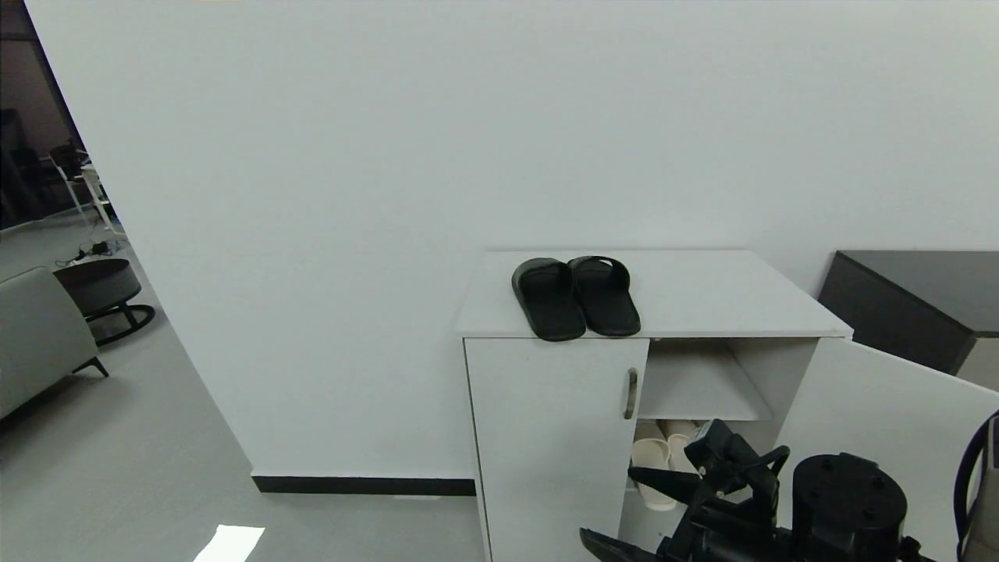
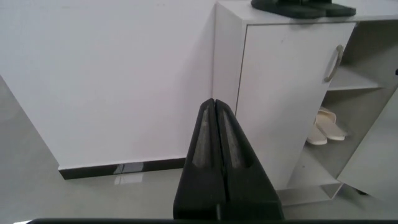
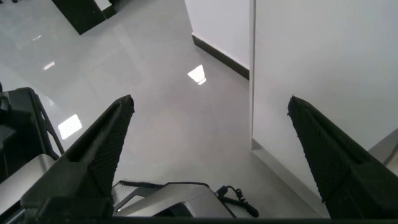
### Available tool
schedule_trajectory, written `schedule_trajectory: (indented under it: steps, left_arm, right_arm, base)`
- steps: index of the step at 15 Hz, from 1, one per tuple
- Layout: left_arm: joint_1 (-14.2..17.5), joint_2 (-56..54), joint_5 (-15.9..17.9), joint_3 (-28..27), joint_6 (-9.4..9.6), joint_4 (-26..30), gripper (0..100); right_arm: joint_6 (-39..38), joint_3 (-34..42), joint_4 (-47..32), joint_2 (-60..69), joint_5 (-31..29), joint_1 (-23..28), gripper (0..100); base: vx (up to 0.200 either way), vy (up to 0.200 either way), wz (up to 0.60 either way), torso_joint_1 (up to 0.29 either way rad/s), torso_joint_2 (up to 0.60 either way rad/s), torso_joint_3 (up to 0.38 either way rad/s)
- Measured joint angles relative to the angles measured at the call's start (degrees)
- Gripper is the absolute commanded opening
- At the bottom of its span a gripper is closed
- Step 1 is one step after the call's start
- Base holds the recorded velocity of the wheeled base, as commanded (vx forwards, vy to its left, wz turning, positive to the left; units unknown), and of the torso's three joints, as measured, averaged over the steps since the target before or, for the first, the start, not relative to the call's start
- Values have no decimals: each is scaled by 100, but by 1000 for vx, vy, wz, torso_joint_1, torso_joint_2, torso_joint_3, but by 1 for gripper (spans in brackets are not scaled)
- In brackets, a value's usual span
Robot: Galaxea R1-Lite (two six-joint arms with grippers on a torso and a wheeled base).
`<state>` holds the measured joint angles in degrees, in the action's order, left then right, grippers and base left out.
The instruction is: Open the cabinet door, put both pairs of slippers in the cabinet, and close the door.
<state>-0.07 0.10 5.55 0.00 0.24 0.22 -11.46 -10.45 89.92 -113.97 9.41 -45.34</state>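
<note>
The left claw (image 2: pixel 215 107) is in front of the white cabinet (image 2: pixel 227 62), fingers pressed together. The cabinet's near door (image 2: pixel 280 93) is closed, with its handle (image 2: pixel 334 62) at the door edge. Black slippers (image 2: pixel 305 7) lie on the cabinet top. Cream slippers (image 2: pixel 326 126) rest inside the cabinet's open side, below the upper shelf (image 2: pixel 354 79).

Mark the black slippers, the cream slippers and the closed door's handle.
black slippers (image 1: pixel 550 304), head view, left slipper's footbed.
cream slippers (image 1: pixel 652 460), head view, left slipper's strap.
door handle (image 1: pixel 631 394), head view, middle of the bar.
</note>
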Motion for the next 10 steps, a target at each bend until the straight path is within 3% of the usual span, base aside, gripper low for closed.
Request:
schedule_trajectory:
  steps: [6, 8, 10]
  left_arm:
    - [0, 0, 0, 0, 0, -1, 0]
    - [0, 0, -2, 0, 2, -1, 0]
    - [0, 0, -16, 0, -2, -1, 0]
  right_arm:
    - [24, 9, 5, 0, -11, -2, 100]
    - [49, 0, 2, -20, -57, 5, 100]
    - [679, -44, 13, -89, -767, 27, 100]
  base:
    - [0, 0, 0, 274, -585, -312]
    - [0, 0, 300, 207, -427, -222]
    - [0, 0, 0, 98, -200, -98]
